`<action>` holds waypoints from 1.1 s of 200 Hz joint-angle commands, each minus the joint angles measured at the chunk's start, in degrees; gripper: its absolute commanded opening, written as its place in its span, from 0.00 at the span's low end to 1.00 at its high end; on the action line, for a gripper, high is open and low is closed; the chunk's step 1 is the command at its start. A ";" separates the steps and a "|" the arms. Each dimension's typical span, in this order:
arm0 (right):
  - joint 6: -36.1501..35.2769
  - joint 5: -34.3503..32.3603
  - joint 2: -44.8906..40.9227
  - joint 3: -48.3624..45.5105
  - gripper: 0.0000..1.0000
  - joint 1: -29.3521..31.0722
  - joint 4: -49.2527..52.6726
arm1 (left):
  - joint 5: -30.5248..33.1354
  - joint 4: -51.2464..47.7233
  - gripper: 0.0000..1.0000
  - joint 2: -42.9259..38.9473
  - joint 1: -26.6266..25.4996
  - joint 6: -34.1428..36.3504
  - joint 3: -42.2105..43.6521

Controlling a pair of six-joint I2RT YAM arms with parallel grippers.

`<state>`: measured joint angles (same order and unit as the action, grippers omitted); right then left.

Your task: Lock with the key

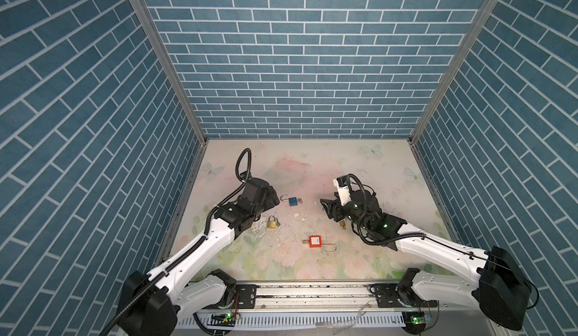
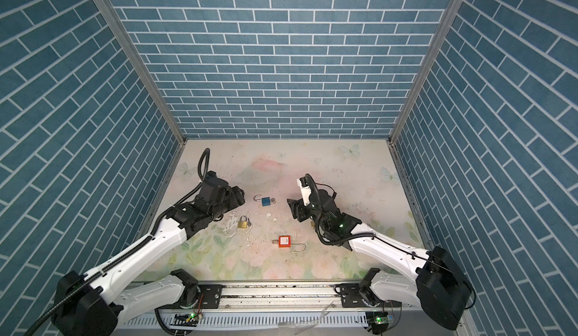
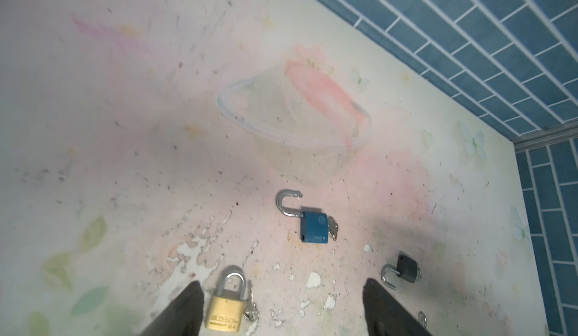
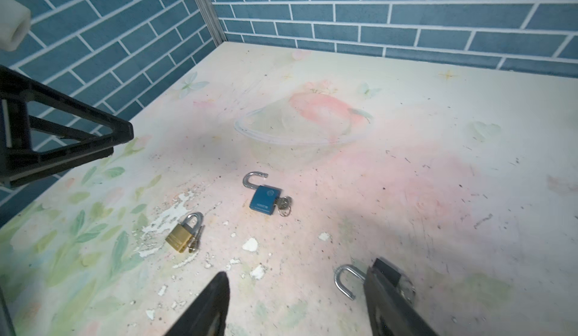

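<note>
Left end effector [image 3: 281,282] and right end effector [image 4: 298,270] gape empty near the blue open-shackled padlock [image 4: 264,201]; a misaligned descent could knock its silver key [image 4: 283,204] askew.

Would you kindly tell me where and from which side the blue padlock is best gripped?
I'd take the blue padlock by its body, from straight above, jaws closing across the two plain side edges. It lies flat on the table, its open shackle sticks out one end and the key the other, so only those edges are free.
</note>
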<state>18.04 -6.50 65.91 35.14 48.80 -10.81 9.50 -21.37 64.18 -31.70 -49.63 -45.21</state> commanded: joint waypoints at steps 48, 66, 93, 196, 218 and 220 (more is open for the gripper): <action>-1.87 -0.05 -1.48 -1.17 0.82 -2.18 -0.95 | -5.73 8.50 0.88 15.48 -6.77 -17.13 -2.12; -2.12 1.67 -2.03 -1.87 0.82 -2.65 -1.63 | -5.65 9.67 0.88 19.05 -6.86 -19.13 -3.22; -2.22 3.87 -2.38 -2.87 0.82 -2.83 -2.44 | -4.26 12.10 0.87 23.69 -6.75 -20.73 -5.19; -3.27 4.91 -2.59 -2.71 0.82 -4.54 -1.54 | -2.63 12.19 0.87 38.57 -3.08 -20.86 -15.06; -3.20 5.18 -2.09 -2.49 0.82 -4.85 -1.53 | -1.63 11.72 0.87 40.32 -2.38 -20.40 -16.32; -3.19 5.18 -2.03 -2.52 0.82 -4.89 -1.50 | -1.60 11.68 0.87 40.56 -2.33 -20.28 -16.31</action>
<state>16.40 -2.11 64.14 32.40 44.36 -11.99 5.10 -8.60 102.91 -34.92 -69.84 -59.42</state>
